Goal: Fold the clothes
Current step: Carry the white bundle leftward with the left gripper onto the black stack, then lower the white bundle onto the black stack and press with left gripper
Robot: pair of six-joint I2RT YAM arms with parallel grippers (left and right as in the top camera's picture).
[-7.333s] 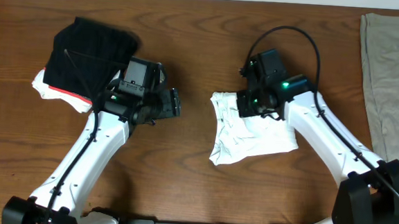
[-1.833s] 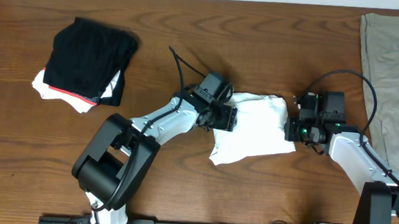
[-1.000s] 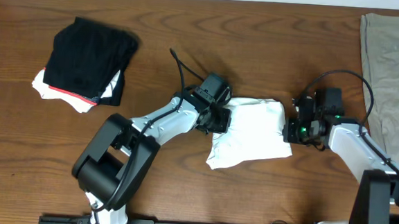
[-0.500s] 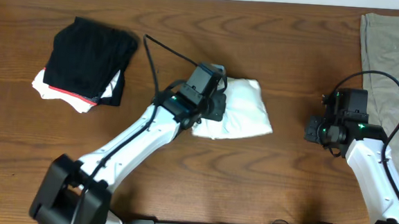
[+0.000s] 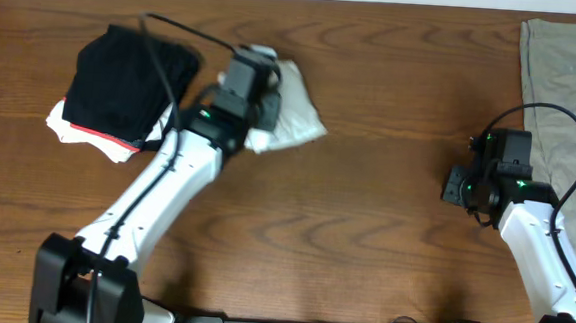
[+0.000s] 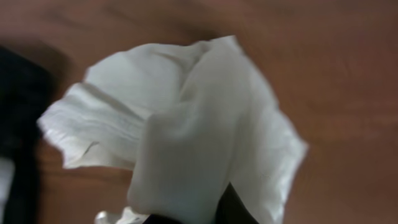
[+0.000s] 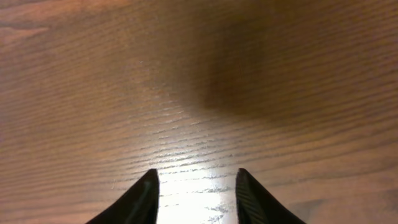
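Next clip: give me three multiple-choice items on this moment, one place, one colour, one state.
1. Where is the bunched white cotton T-shirt? A. near the black folded garment, far side; B. at the table's front edge; C. by the right arm.
2. What colour is that garment's edge stripe? A. blue; B. red; C. yellow.
3. How is the right end effector? A. shut on the T-shirt; B. shut, empty; C. open, empty.
Answers: 1 A, overhead shows it close to the black pile; 2 B, a red line runs along its lower edge; 3 C, its fingers stand apart, nothing between.
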